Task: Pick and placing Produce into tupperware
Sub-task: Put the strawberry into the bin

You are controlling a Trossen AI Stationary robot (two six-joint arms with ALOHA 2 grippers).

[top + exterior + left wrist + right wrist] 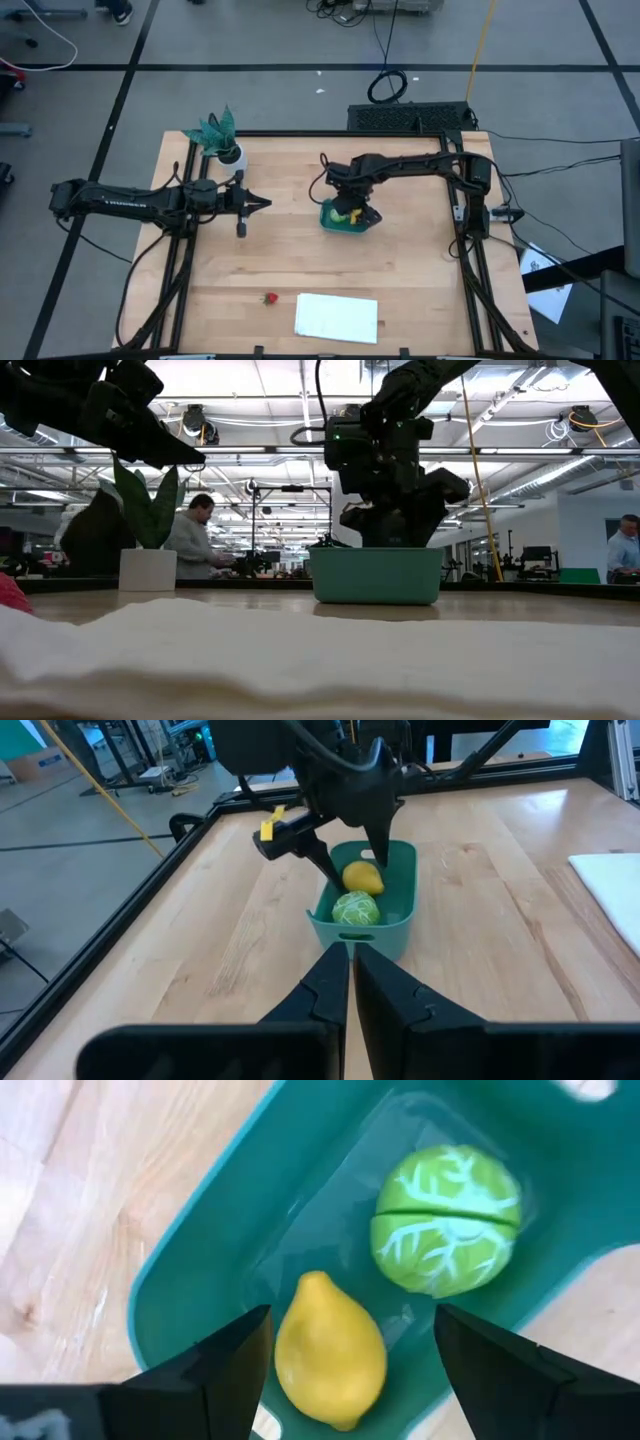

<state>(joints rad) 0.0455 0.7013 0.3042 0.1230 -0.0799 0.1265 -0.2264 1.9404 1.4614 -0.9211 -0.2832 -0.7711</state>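
Right pincer (350, 1350) spread open astride the lemon (330, 1350) inside the tub (345, 222); left pincer (352, 985) closed, idle; strawberry (269, 297) looks tiny, light, likely slippery; pinch its middle.

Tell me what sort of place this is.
Probably a robotics lab in an open-plan workspace: a wooden table in a metal frame with two arms, cables on the floor, and a person at benches behind.

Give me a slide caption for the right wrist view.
Right claw open over the teal tub, astride the lemon beside the green fruit.
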